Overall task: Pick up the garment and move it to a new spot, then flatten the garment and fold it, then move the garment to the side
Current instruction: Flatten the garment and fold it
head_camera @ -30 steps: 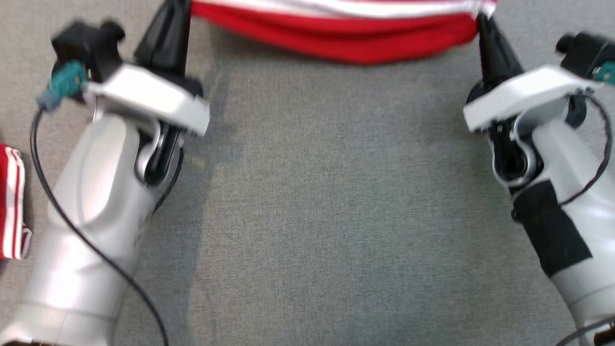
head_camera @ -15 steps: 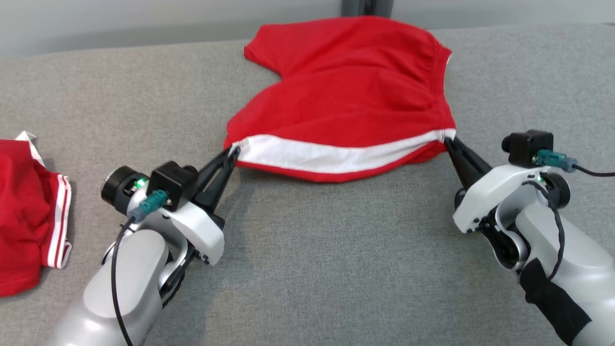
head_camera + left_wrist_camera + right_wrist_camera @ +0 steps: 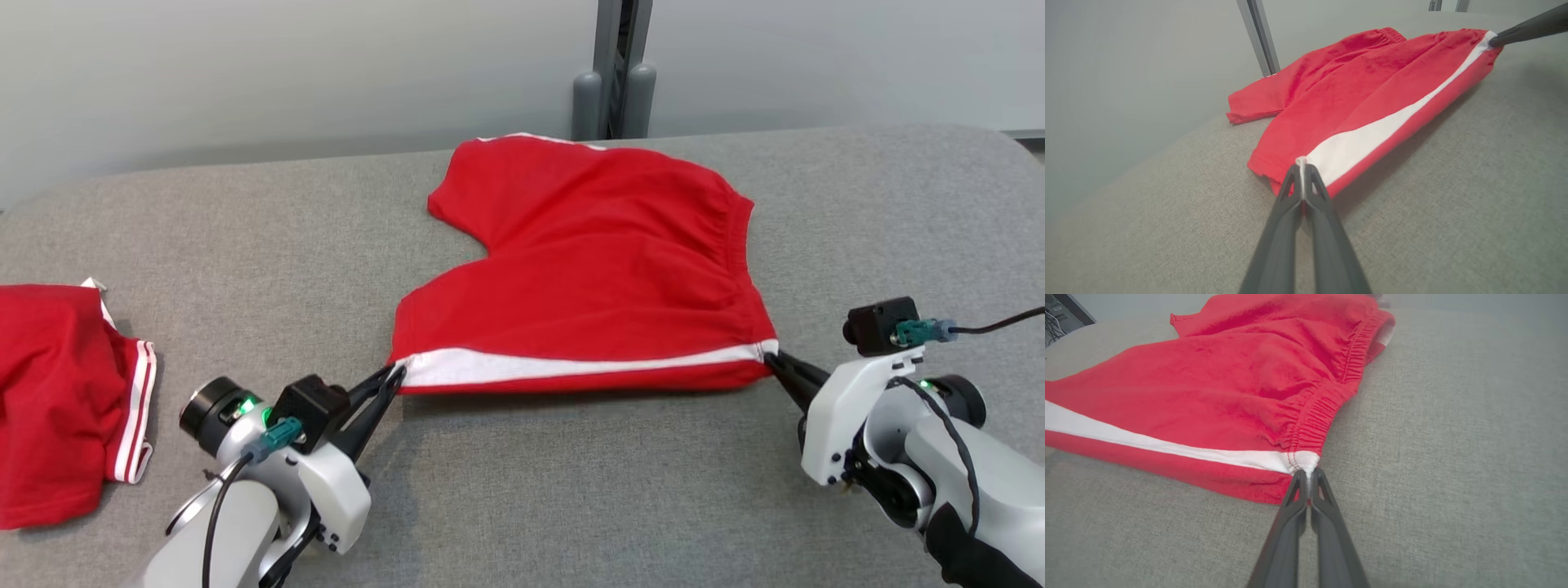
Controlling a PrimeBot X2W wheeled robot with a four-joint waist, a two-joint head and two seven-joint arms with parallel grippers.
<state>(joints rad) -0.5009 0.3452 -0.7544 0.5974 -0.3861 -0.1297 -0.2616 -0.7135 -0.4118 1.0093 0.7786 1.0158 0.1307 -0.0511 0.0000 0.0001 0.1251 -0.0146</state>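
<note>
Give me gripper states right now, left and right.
Left gripper: closed, pinching the leg-hem corner of the red shorts.
Right gripper: closed, pinching the waistband corner of the same shorts.

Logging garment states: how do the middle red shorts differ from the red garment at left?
The middle shorts lie spread, near edge pulled straight; the left garment lies bunched. The left tool and right tool pinch the middle shorts at two corners; nothing touches the left garment. Both are red with white stripes.
</note>
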